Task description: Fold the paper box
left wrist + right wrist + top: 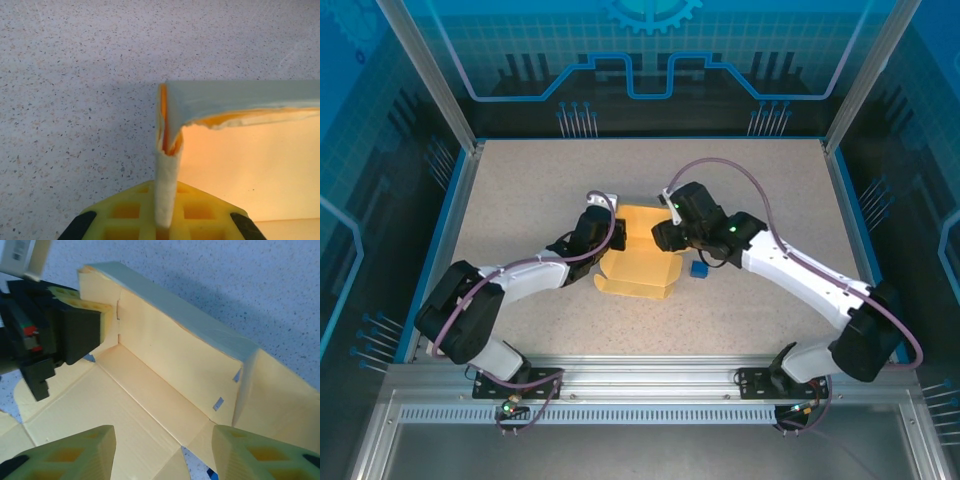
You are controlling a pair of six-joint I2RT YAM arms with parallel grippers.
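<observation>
The left gripper's yellow pads (pixel 165 217) sit lowest and closest in the left wrist view, pressed together on a thin upright end flap of the paper box (pixel 250 160); the clamp looks firm, though the contact itself is partly hidden. From that pinched corner a raised long wall (pixel 240 100) runs off to the right, standing over the speckled tabletop (pixel 75 75).

In the right wrist view the right gripper (pixel 165 460) hovers with its fingers (pixel 75 455) spread apart and holding nothing, above the box's flat floor panel (pixel 100 405). The long wall (pixel 175 350) stands straight ahead of it, its long axis running from the left gripper (pixel 75 335) at the left end to the free corner on the right; past that corner a side panel (pixel 280 390) leans outward, not yet upright.

From above, the paper box (pixel 640 265) lies mid-table between both grippers, the left gripper (pixel 610 235) on its left edge and the right gripper (pixel 665 235) over its far right part; a small blue cube (pixel 698 269) rests just beside the box's right edge.

I judge that the next move depends on that unfolded right-end panel; it lies to the right of the open fingers, and the right arm is the nearer one.
</observation>
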